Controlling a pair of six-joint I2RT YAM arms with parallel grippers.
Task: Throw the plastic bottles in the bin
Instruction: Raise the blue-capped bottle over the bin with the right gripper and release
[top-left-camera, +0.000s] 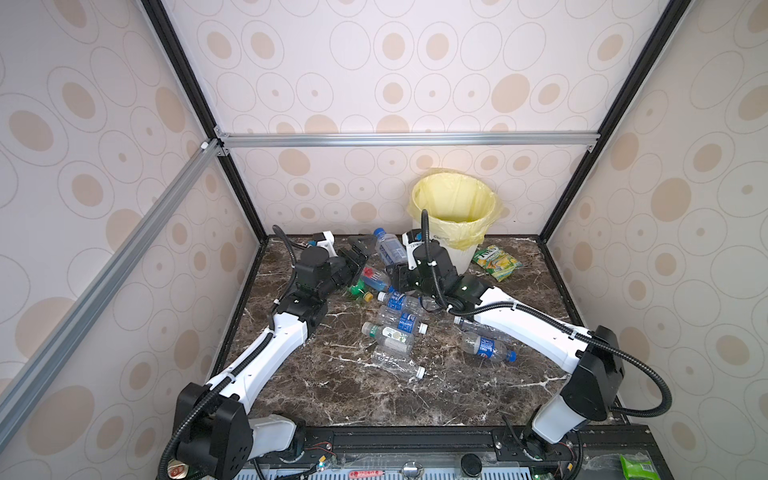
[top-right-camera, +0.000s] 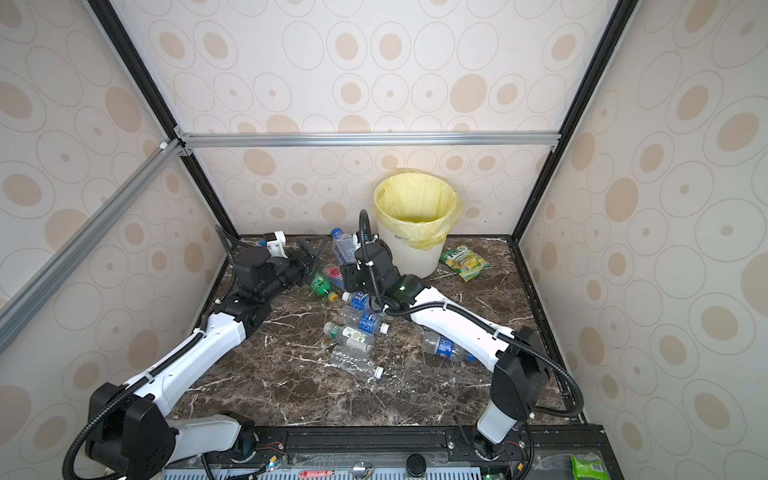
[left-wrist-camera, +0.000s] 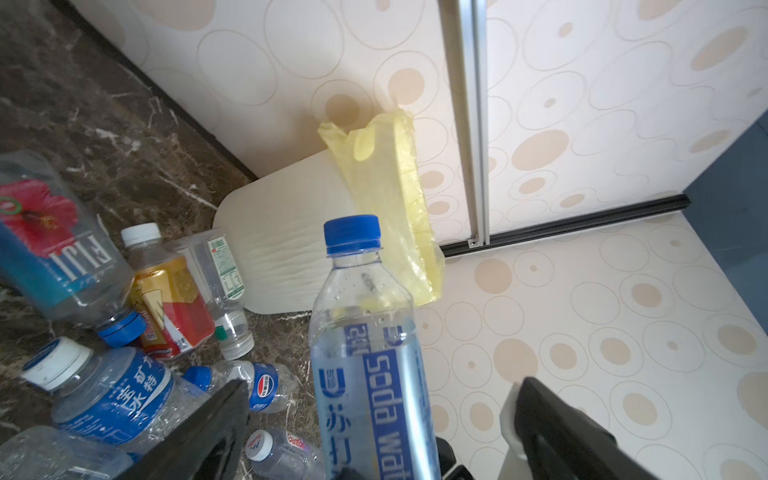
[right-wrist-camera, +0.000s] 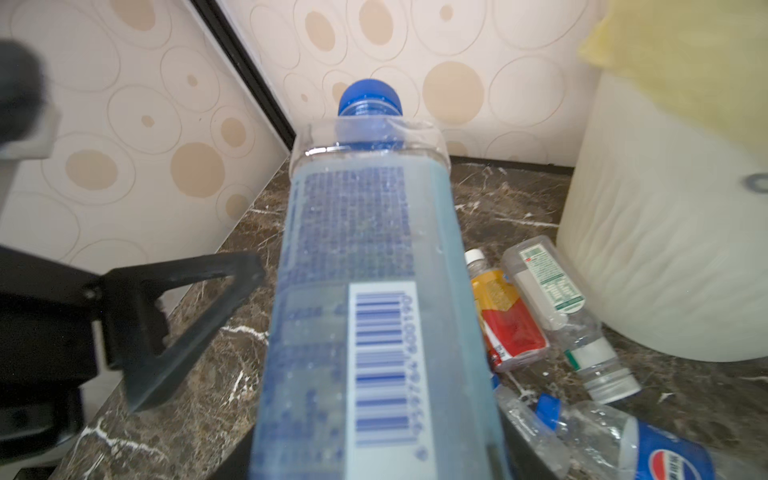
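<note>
Over the marble bench (top-left-camera: 332, 395), near its back edge, our left gripper (top-left-camera: 360, 250) gapes wide either side of the soda water bottle (top-left-camera: 390, 248), not touching it. Our right gripper (top-left-camera: 398, 272) clamps its base. We should raise it clear above the rim of the bin (top-left-camera: 461, 259) at the back edge before releasing. Loose bottles (top-left-camera: 395, 320) crowd mid-bench, and a snack packet (top-left-camera: 496, 262) lies beyond the bin.

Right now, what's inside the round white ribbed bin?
Only the pale yellow bag lining the round white ribbed bin shows; nothing else can be seen in it. Its near wall hides the bottom.
</note>
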